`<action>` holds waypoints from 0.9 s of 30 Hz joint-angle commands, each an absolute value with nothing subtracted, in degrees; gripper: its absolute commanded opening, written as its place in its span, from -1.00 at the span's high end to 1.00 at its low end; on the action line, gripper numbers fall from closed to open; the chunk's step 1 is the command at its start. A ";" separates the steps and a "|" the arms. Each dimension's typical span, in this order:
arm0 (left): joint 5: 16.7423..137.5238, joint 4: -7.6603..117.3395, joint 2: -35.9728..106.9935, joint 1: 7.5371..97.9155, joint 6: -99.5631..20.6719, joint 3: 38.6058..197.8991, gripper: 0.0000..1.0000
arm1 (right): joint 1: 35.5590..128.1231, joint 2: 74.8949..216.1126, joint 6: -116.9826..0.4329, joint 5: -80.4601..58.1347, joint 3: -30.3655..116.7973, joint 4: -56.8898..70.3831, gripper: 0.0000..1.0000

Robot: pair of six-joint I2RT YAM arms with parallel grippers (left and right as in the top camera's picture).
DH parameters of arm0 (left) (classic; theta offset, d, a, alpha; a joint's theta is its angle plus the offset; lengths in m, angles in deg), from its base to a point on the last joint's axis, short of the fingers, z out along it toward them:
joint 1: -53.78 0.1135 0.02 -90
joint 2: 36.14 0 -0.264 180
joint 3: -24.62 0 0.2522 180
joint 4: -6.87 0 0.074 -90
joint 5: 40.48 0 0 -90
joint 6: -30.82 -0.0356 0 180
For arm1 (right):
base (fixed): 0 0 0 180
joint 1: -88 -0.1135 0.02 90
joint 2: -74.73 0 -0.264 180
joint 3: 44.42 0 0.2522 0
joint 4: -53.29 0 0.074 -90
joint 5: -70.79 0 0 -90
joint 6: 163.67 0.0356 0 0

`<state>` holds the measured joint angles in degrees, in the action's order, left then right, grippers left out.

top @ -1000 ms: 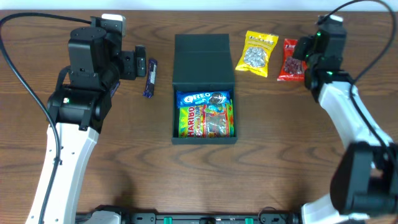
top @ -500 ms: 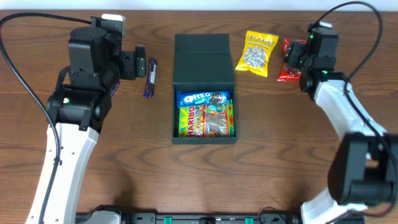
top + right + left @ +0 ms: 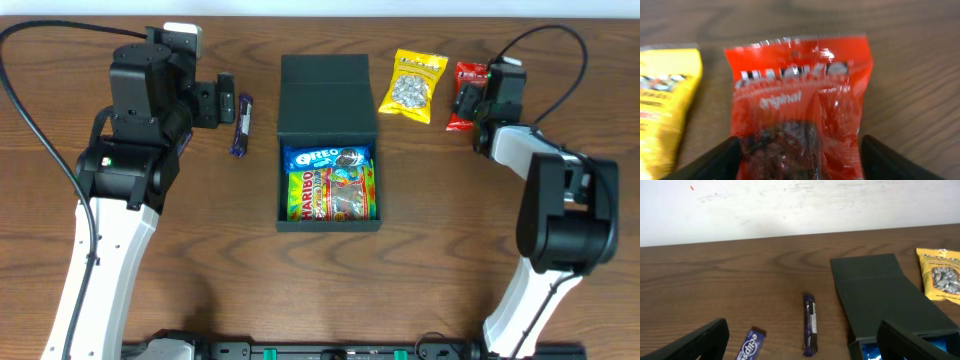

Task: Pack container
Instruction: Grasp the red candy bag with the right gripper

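Container (image 3: 327, 95) sits mid-table (image 3: 440, 260): dark green box, flap lid folded open and lying flat on the far side. Inside are a blue Oreo pack (image 3: 328, 157) at the lid end and a Haribo bag (image 3: 330, 195) filling the rest toward the near wall.

L of container, close but not touching, a purple bar (image 3: 241, 125) lies lengthwise on the wood. L gripper (image 3: 226, 101) hovers just past that bar, on the side away from container, jaws spread wide w/ nothing btwn them. L wrist cam also shows a small blue packet (image 3: 751, 345) beside the bar, further from container.

R of container's lid, a yellow packet (image 3: 412, 86) lies flat, near but apart. Red packet (image 3: 470, 73) lies just beyond the yellow one, further from container. R gripper (image 3: 466, 100) is low over the red packet, jaws open w/ one finger each side of it. Can't tell if the fingers touch the wrapper.
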<state>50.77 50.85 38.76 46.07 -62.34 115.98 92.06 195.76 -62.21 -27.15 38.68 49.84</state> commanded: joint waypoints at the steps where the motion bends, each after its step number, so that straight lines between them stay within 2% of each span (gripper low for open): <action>1: 50.58 50.83 38.32 46.25 -61.95 116.53 -0.90 | 92.54 197.77 -62.56 -28.03 38.83 50.06 -0.24; 6: 50.58 50.83 38.32 46.25 -61.95 116.53 -0.91 | 92.54 197.97 -62.58 -28.05 38.83 50.45 0.39; 8: 50.58 50.85 38.32 46.25 -61.95 116.53 -0.90 | 92.54 197.97 -62.58 -28.05 38.83 50.45 0.70; 11: 50.58 50.87 38.32 46.25 -61.95 116.53 -0.91 | 92.54 197.97 -62.58 -28.03 38.83 50.41 0.95; 17: 50.55 50.87 38.32 46.25 -61.95 116.53 -0.91 | 92.47 195.94 -62.58 -27.96 38.83 47.72 0.97; 27: 50.55 53.69 38.32 46.25 -61.95 116.53 -0.91 | 90.79 177.10 -62.60 -22.58 38.83 36.18 0.98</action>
<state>50.77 53.39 38.76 46.07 -62.34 115.98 91.73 181.99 -62.17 -25.10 38.37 36.46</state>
